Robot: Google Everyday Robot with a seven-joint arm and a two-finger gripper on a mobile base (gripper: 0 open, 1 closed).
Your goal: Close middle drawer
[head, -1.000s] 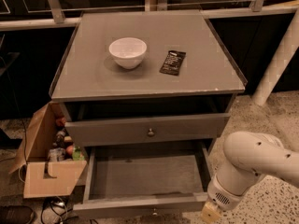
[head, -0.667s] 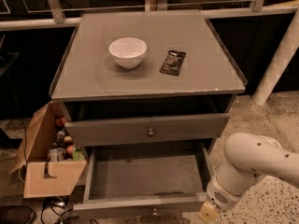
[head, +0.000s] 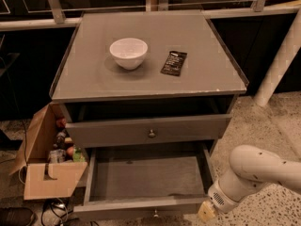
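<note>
Standing open — middle drawer point(head: 146, 175) | gripper point(head: 207, 212) by front-right corner, perhaps touching

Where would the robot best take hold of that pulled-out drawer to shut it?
Probably no grip is needed: the middle drawer stands far out, so its flat front panel faces the room and can be pushed from the front. The small knob at its centre is one graspable part. The gripper sits by the panel's right end.
</note>
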